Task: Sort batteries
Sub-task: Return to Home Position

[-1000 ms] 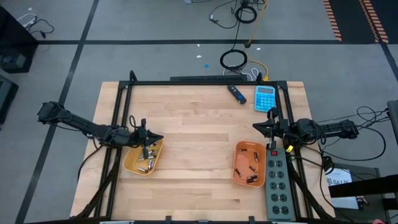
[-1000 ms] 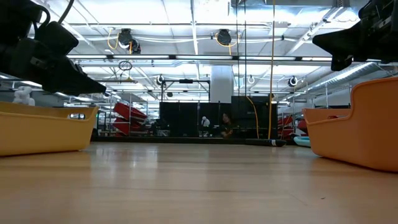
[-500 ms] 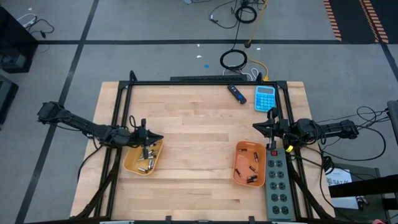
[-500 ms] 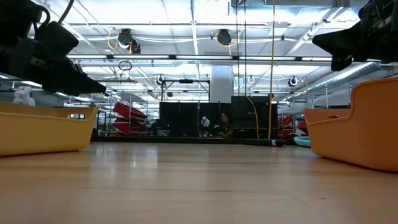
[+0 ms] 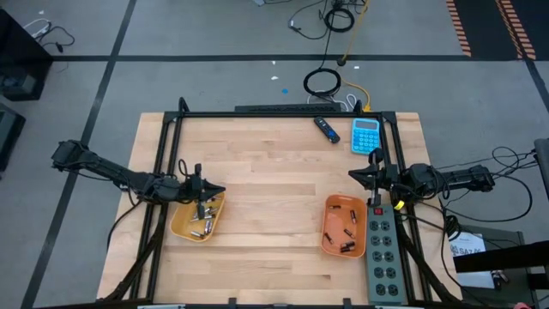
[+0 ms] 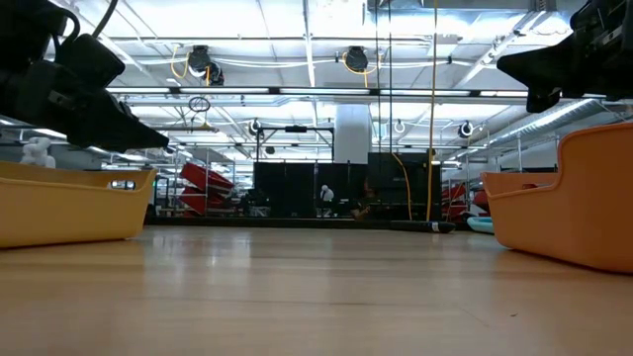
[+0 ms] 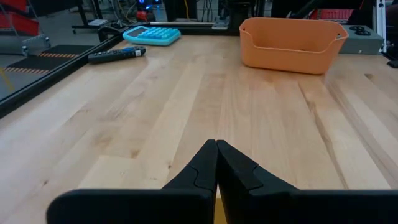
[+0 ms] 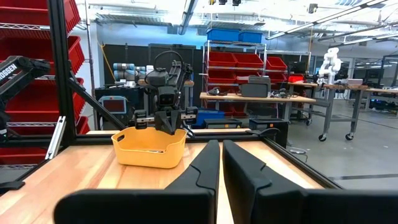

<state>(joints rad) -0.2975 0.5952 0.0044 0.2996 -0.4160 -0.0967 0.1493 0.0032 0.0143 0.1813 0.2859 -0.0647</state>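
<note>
**Both claws shut, batteries in two trays**

The wooden table holds a yellow tray on the left and an orange tray on the right.

From above you can see inside the trays. The silver batteries lie in the yellow tray and the dark batteries lie in the orange one. The low view shows only the tray walls, so the batteries are hidden there.

The left claw hangs over the yellow tray's far edge. The right claw hangs near the orange tray.

Only the wrist views show the fingers up close. The left claw's fingers touch and hold nothing. The right claw's fingers have just a thin crack between them and hold nothing.
</note>
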